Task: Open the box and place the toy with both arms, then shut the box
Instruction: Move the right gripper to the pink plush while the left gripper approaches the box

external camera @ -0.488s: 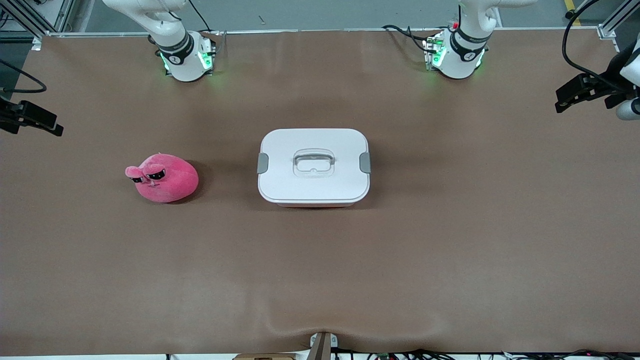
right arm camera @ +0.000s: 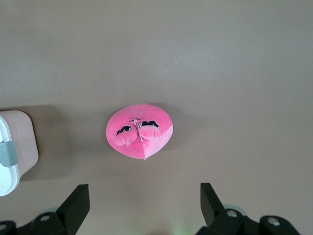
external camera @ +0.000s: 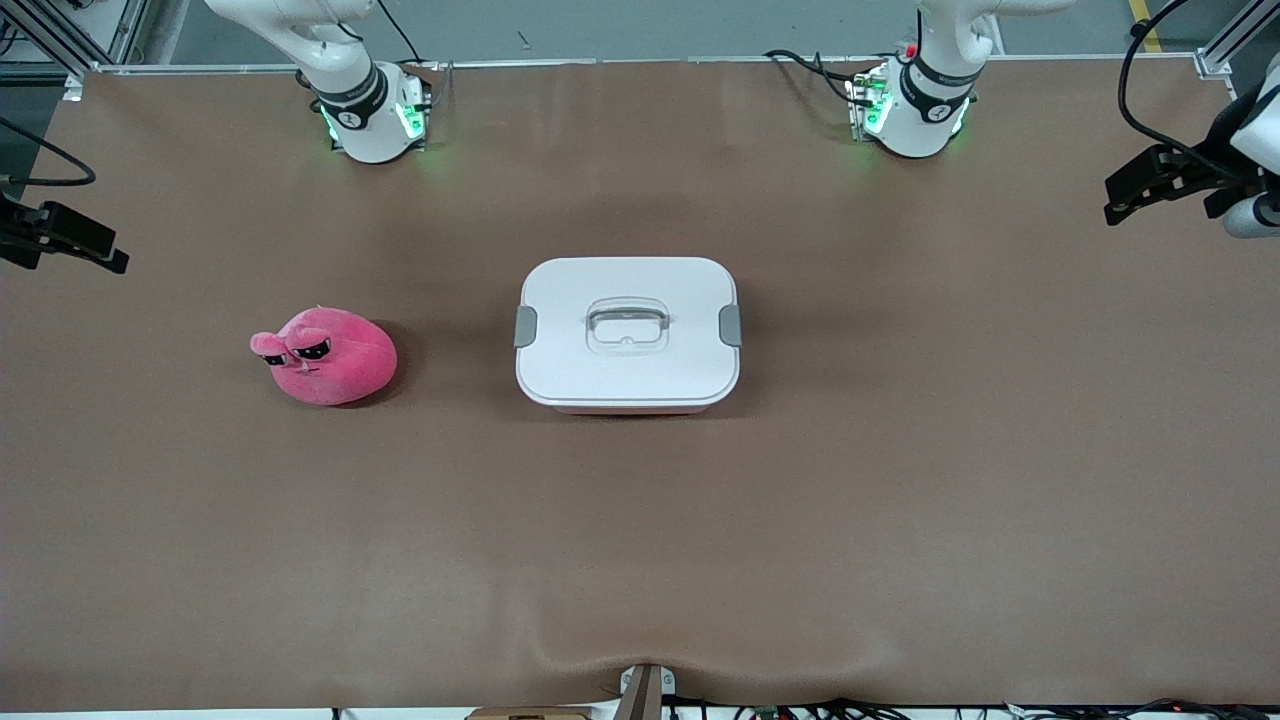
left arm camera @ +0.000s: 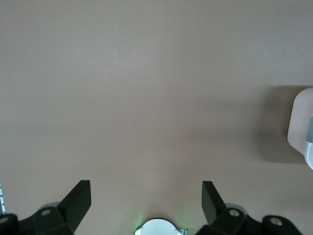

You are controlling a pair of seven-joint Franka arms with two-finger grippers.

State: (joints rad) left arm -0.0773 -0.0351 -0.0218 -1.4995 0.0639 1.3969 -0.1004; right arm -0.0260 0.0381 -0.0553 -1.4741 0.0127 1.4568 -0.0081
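The box [external camera: 627, 333] stands shut at the table's middle, with a white lid, grey side clips [external camera: 525, 326] and a clear centre handle [external camera: 626, 327]. Its edge shows in the left wrist view [left arm camera: 301, 128] and in the right wrist view [right arm camera: 15, 147]. The pink plush toy [external camera: 325, 356] lies beside the box toward the right arm's end, and shows in the right wrist view [right arm camera: 140, 130]. My left gripper [external camera: 1132, 192] hangs open and empty over bare table at the left arm's end [left arm camera: 146, 196]. My right gripper [external camera: 95, 250] hangs open and empty over the table's right-arm end [right arm camera: 145, 196].
The brown table [external camera: 640, 540] carries only the box and the toy. The two arm bases [external camera: 370, 115] [external camera: 915, 110] stand along the table's edge farthest from the front camera. Cables and a small mount [external camera: 645, 690] sit at the nearest edge.
My left gripper has shifted very slightly at the left arm's end of the table. The box, the toy and my right gripper have not visibly moved.
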